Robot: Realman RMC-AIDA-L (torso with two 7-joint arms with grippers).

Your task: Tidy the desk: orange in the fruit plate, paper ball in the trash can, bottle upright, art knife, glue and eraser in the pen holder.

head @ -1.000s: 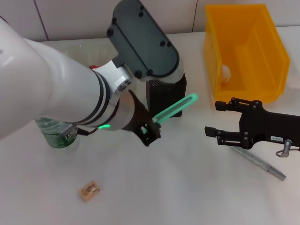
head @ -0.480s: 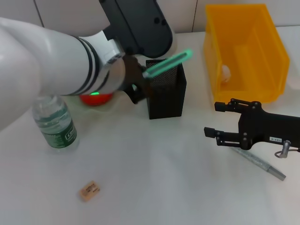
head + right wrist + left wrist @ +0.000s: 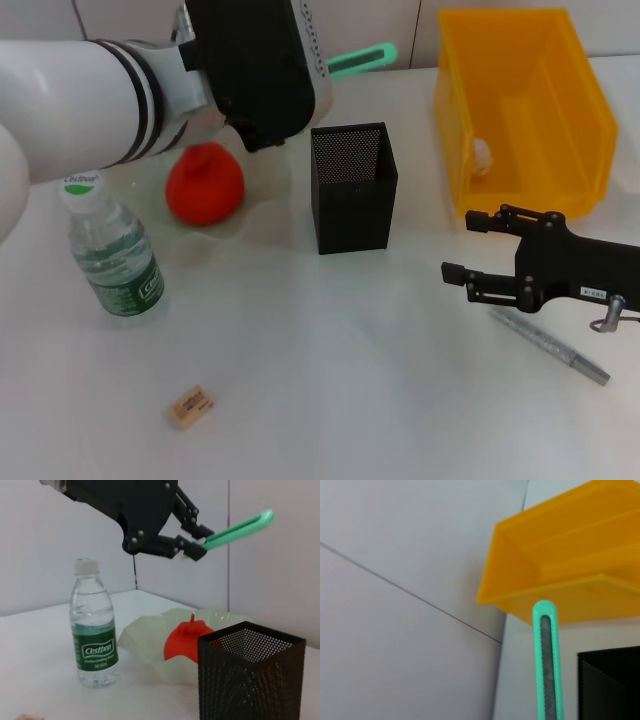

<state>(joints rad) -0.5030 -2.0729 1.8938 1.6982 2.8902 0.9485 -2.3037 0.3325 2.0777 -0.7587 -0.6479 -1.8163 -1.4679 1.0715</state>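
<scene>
Left fingers [image 3: 192, 549] apparently gripping art knife [image 3: 240, 528]

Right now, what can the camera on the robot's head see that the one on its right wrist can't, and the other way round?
Only the head view shows the yellow bin with a paper ball inside, the eraser on the table, the silver pen-like tool and the right hand, open beside it. Only the right wrist view shows the left hand from the side, its fingers shut on the green art knife held above the desk. Both show the upright bottle, the orange in the fruit plate and the black mesh pen holder.
</scene>
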